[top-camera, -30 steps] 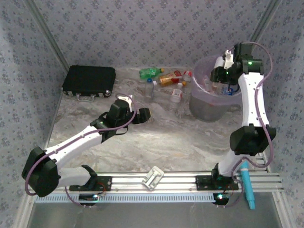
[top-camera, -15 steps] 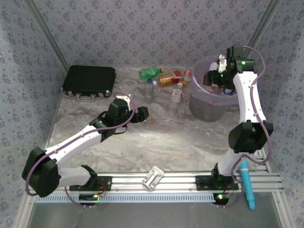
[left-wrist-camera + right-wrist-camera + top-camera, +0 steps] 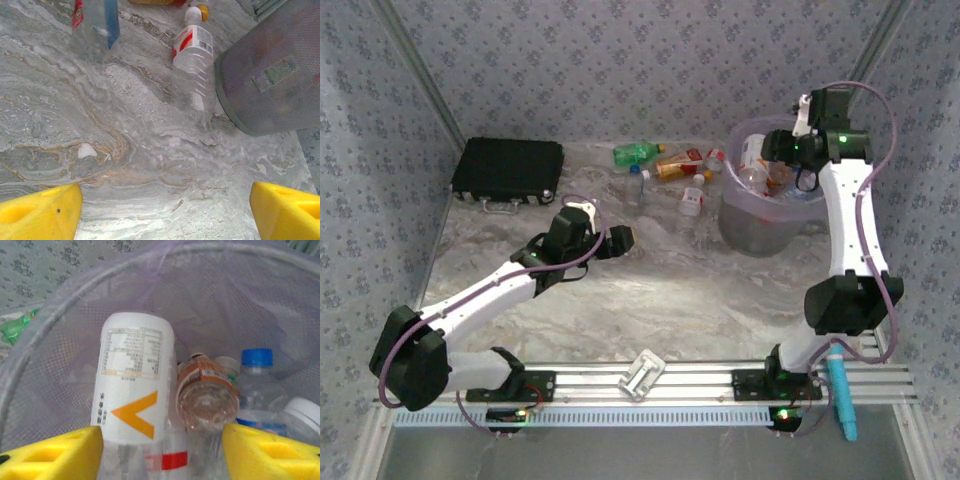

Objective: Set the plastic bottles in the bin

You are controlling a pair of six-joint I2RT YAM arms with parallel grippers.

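Bin (image 3: 75, 330) is straight under your right gripper (image 3: 162, 455), mouth up, so you're looking down into it. The fingers there are partway apart and nothing's pinched between them, as far as the wrist view goes. Just below the gap there's a white-labelled bottle (image 3: 132, 385) with an orange chevron, closer to one pad. An orange-labelled bottle (image 3: 207, 395) is right against it on the other pad's side. Further out that way you've got a blue-capped bottle (image 3: 255, 375) and a white cap (image 3: 305, 412).

Your left gripper (image 3: 165, 220) is low over the marble table (image 3: 100, 150), spread wide, holding nothing. Ahead of its fingers and a bit to the right lies a clear bottle (image 3: 195, 65) with a red-and-white label, just beside the bin wall. Ahead to the left is a blue-and-red-labelled bottle (image 3: 95, 25). In the overhead view, a green bottle (image 3: 638, 152) and an orange bottle (image 3: 678, 165) lie further out beyond that hand. A black case (image 3: 508, 170) sits well off to its left.
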